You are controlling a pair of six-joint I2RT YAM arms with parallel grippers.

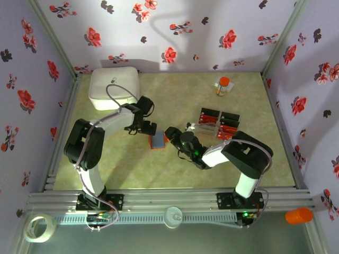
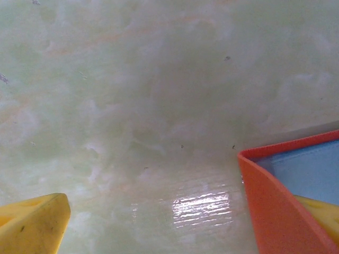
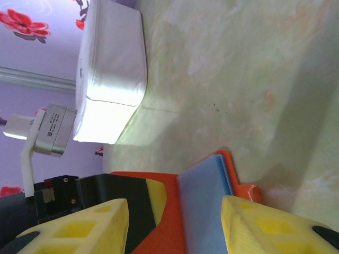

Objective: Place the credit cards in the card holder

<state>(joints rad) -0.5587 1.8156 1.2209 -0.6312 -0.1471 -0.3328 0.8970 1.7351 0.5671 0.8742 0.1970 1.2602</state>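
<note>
The holder (image 1: 157, 140) lay opened out on the table (image 1: 127, 169), about the middle, orange outside and blue-grey within. Both arms had reached in to it from either side.

The left gripper (image 1: 150, 127) hung low at the holder's far left edge, its yellow fingers (image 2: 32, 225) spread as wide as I saw them go. From its wrist view, one finger stood over bare table and the other sat behind a raised orange edge of the holder. Nothing was pinched between them.

The right gripper (image 1: 171, 132) came in from the holder's right side. Its jaws stood apart, straddling an upright blue-grey pocket flap (image 3: 204, 211). The flap was close against one yellow finger, with a clear gap to the other. I could not tell whether the finger actually touched it. No card was in those jaws.

The cards (image 1: 217, 123), red and black, lay bunched together off to the right of the holder, beyond the right gripper and apart from both.

A white box (image 1: 114, 87) sat at the far left corner, and a small orange-capped bottle (image 1: 223, 85) stood near the back wall to the right.
</note>
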